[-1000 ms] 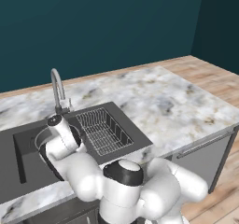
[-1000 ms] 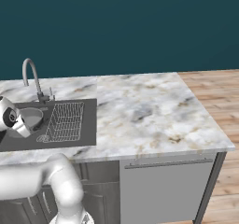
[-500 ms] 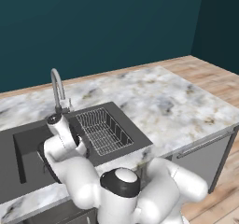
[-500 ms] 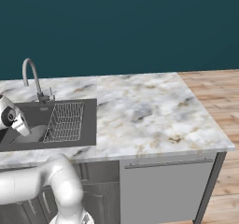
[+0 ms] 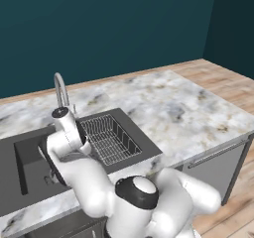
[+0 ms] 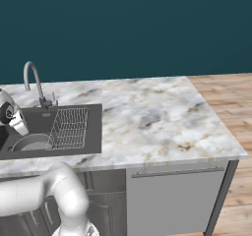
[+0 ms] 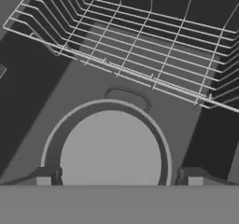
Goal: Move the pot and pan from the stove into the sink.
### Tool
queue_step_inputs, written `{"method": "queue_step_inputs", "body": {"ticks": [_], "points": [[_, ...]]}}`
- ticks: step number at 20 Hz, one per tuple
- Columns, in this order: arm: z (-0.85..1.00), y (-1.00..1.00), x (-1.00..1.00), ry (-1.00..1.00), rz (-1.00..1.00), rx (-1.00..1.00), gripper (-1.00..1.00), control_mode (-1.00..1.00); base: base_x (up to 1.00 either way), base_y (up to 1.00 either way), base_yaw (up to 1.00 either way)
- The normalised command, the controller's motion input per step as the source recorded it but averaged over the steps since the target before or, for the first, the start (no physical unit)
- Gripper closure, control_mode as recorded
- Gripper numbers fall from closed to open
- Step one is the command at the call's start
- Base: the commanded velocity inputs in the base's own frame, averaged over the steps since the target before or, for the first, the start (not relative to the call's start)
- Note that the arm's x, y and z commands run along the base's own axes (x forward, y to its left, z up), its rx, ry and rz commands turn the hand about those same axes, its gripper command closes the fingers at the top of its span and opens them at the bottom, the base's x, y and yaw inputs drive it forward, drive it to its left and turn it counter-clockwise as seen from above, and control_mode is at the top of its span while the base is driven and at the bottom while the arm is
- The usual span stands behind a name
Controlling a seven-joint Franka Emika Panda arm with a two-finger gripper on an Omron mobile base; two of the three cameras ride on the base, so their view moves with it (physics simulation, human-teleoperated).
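Round grey vessel (image 7: 111,146) sits on the sink (image 6: 93,127) floor, just beside the wire rack (image 7: 140,36), on the side away from the open marble surface (image 6: 157,117). Hand view shows the far part of its rim as an arc, with a pale flat bottom and one loop handle (image 7: 127,98) on the rack-side wall, so it reads as the pot; wall depth is hard to judge from above. In the right base view its curved rim (image 6: 32,142) shows next to the rack (image 6: 69,127).

Around the pot: rack touching or nearly touching the handle side, dark basin walls on the other sides. Tap (image 5: 61,90) stands behind the basin at the rack's back corner. Nothing lies over the pot.

Arm folds from the base over the front edge of the sink, wrist (image 5: 67,128) up above the basin beside the rack, hand aimed steeply down at the pot.

Gripper (image 7: 119,178) jaws released, spread wide; fingertips (image 7: 43,180) straddle the near rim of the pot, one each side. Cannot tell if they touch it; nothing held.
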Motion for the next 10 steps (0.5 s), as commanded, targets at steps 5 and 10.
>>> {"method": "queue_step_inputs", "body": {"ticks": [5, 10], "points": [[0.52, -0.10, -0.58, 0.00, 0.07, 0.02, -1.00, -1.00, 0.00, 0.00, 0.00], [0.31, -0.19, -0.94, -0.02, 0.17, 0.00, -1.00, -1.00, 0.00, 0.00, 0.00]]}}
